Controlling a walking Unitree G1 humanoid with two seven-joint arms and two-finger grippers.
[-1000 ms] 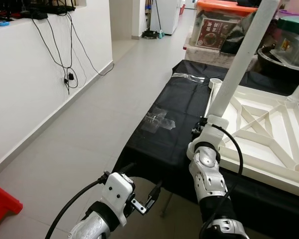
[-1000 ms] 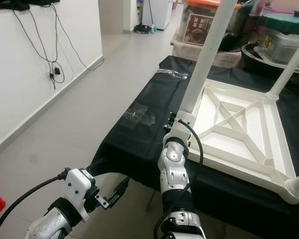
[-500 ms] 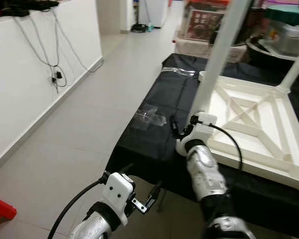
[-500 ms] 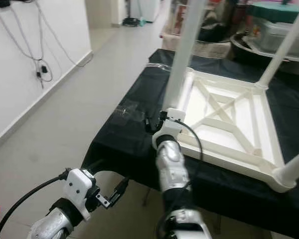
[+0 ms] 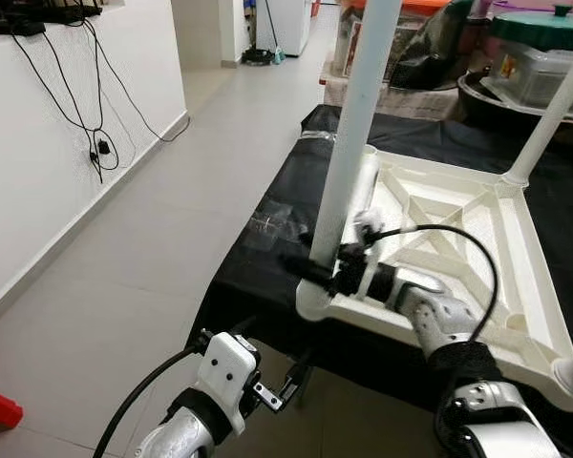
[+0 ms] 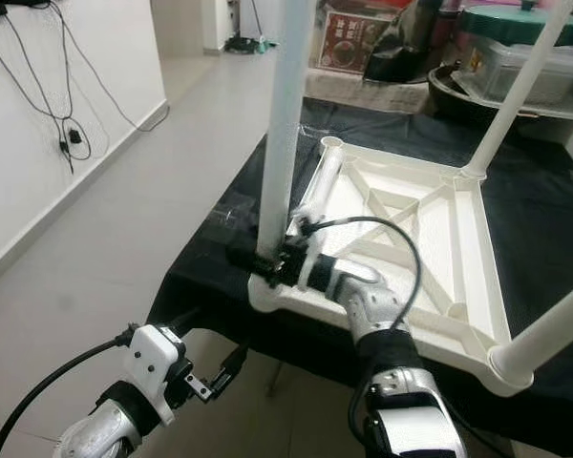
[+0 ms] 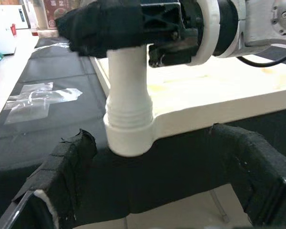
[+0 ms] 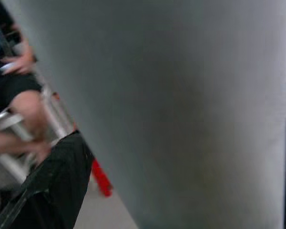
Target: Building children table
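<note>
R gripper (image 5: 315,270) reaching fwd, fingers open around table leg (image 5: 349,143). L gripper (image 5: 296,367) low, fingers spread, idle.

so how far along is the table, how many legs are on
Done: the white tabletop lies upside down on the black cloth, with two legs standing at the far and near right corners. In hand: the right end effector has its open fingers around a third leg standing in its corner socket. Left: a fourth leg lies loose on the tabletop. The left end effector hangs idle below.
</note>
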